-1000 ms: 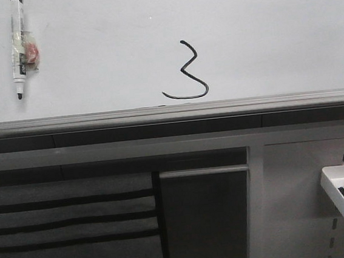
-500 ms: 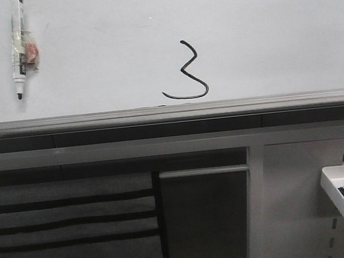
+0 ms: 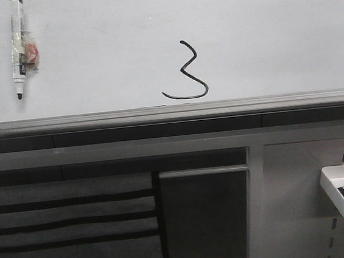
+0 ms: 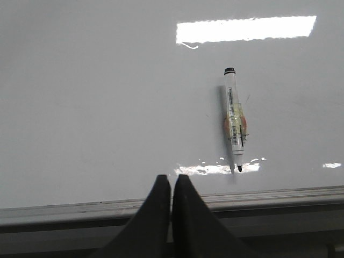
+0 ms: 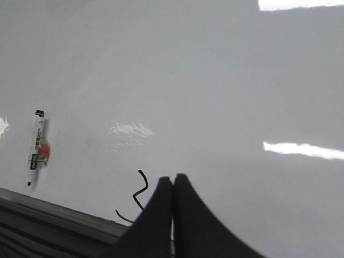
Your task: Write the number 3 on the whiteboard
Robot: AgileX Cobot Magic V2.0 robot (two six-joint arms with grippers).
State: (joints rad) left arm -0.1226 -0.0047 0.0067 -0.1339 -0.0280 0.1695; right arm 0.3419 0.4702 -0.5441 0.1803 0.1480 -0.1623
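The number 3 point(image 5: 134, 198) beside closed right tool point(image 5: 172, 185).

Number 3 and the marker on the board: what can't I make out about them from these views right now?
- Number 3: whole in the front view; in the right wrist view the right gripper hides its lower right part.
- Marker: its top end is cut off by the front view's upper edge; label print too small to read in any view.
- What holds the marker to the whiteboard: only a blurred clear-and-red patch shows.
- Left gripper: absent from the front view.
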